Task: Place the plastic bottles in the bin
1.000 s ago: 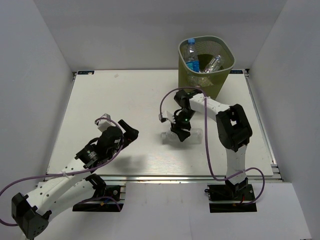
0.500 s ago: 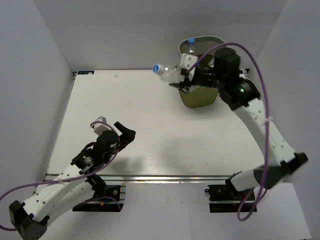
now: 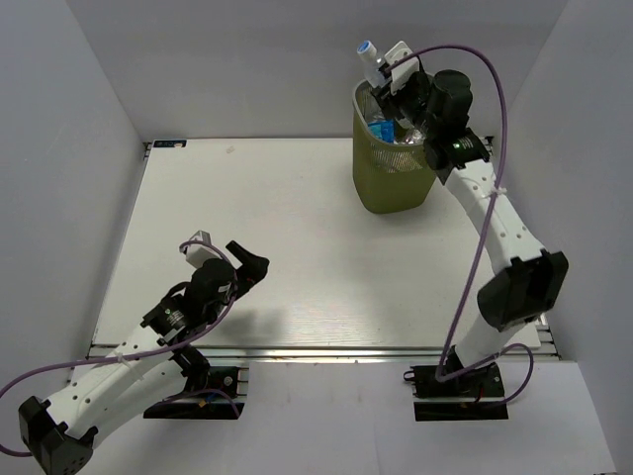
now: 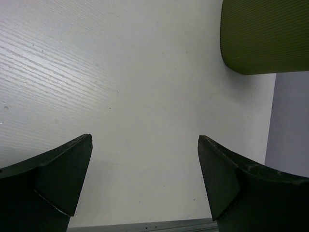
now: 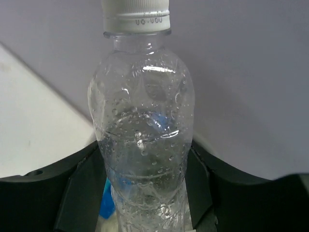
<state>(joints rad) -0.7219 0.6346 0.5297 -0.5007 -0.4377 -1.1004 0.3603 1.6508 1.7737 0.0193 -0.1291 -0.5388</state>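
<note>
My right gripper (image 3: 388, 71) is partly open around a clear plastic bottle (image 3: 371, 60) and holds it up over the far left rim of the olive-green mesh bin (image 3: 393, 178). In the right wrist view the bottle (image 5: 142, 130) stands between my fingers, wet inside, its pale cap (image 5: 136, 15) on top. Other bottles lie in the bin, one with a blue label (image 3: 382, 128). My left gripper (image 3: 247, 262) is open and empty over the near left of the table. In the left wrist view its fingers (image 4: 58, 174) spread over bare table, with the bin's wall (image 4: 263, 36) at the top right.
White walls close in the table (image 3: 287, 228) at the back and both sides. A metal rail (image 3: 326, 351) runs along the near edge. The bin stands at the far right corner.
My right arm picked the bottle off the middle of the table, swung it up and back, and now holds it above the bin's rim. The left arm has barely moved.
</note>
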